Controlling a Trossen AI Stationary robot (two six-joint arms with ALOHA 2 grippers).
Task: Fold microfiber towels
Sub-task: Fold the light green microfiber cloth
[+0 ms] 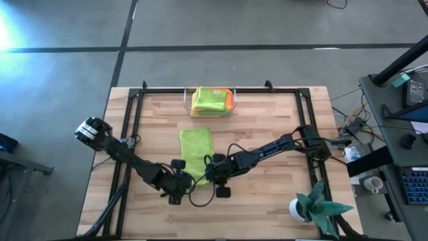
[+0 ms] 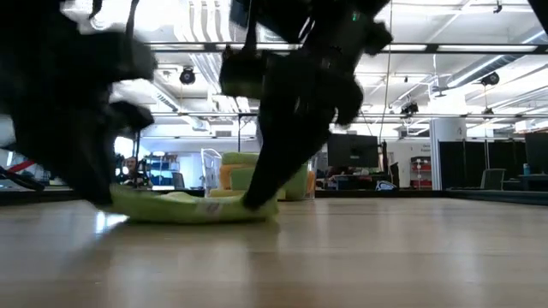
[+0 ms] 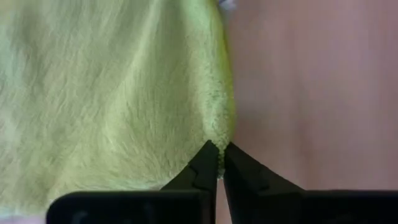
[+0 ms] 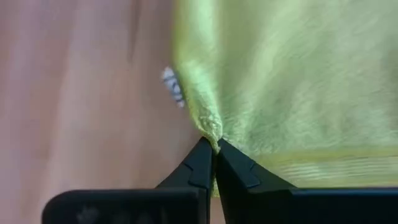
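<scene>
A lime green microfiber towel lies on the wooden table as a long strip running from near to far. Both grippers are at its near end. My left gripper is shut on the towel's near left corner, and my right gripper is shut on its near right corner. In the low view the towel lies low on the tabletop between the two dark arms. A clear plastic bin at the far middle holds folded yellow, orange and green towels. My left gripper pinches the towel's near edge at its left corner between its two fingertips. It comes slanting down from the table's left. The pile puckers into a small peak at the tips, and the cloth beyond lies flat on the table. My right gripper pinches the same near edge just by the hemmed right side, at its fingertips. It slants down from the table's right. The cloth bunches into a small ridge at the tips, and the remainder of the towel rests on the wood.
A teal spiky plant in a white pot stands at the near right corner. Black rails frame the tabletop's left, far and right sides. Bare wood shows on both sides of the towel.
</scene>
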